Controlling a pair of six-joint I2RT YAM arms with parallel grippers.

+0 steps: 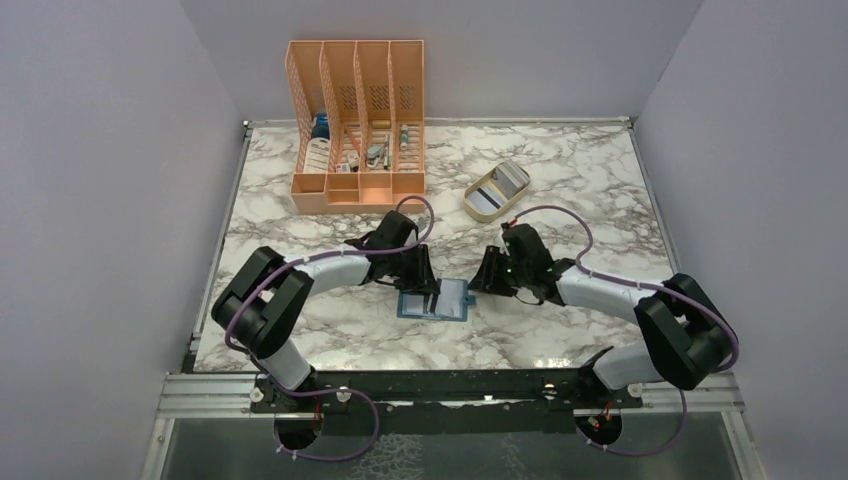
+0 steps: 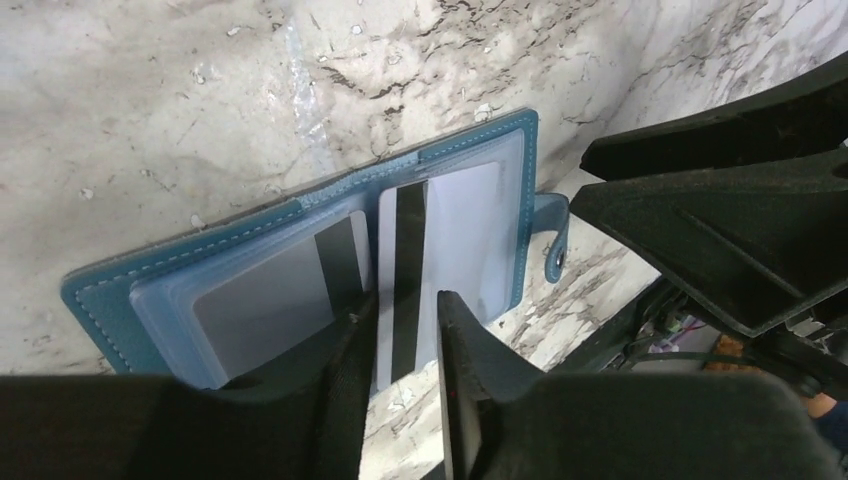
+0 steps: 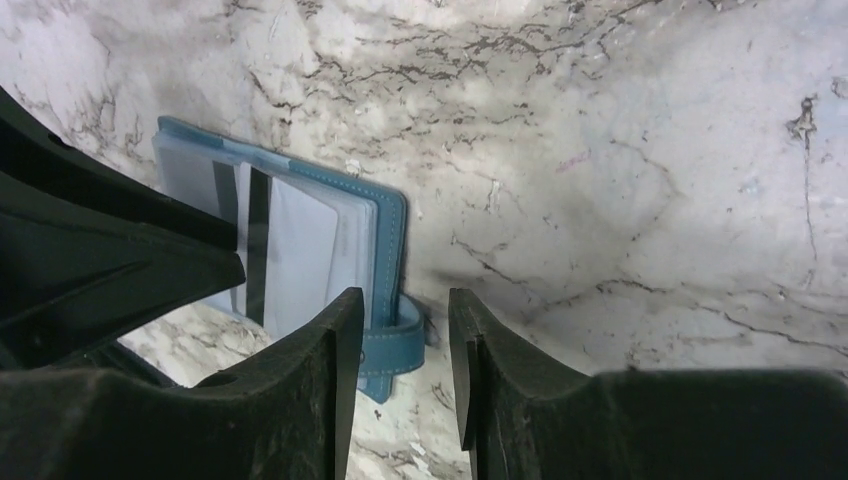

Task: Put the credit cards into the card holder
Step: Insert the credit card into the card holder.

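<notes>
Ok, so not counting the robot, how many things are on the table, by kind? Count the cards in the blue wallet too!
teal card holder: 1
striped cards showing in its sleeves: 2
orange file rack: 1
beige oval tray: 1
Total: 5
The small bits inside the rack and the tray are too small to count.

We see the card holder (image 2: 100, 290), just ahead of the left claw (image 2: 405, 305), as teal leather-like material, finely grained, with pale stitching along its edge. Its inner sleeves (image 2: 165, 305) look like frosted, half-clear plastic. The credit cards (image 2: 460, 230) inside them are smooth plastic. The left claw and the right claw (image 3: 405, 300) are matt black moulded plastic. Beneath both claws, the table (image 2: 150, 100) is marble-patterned and smooth, with a faint sheen.
</notes>
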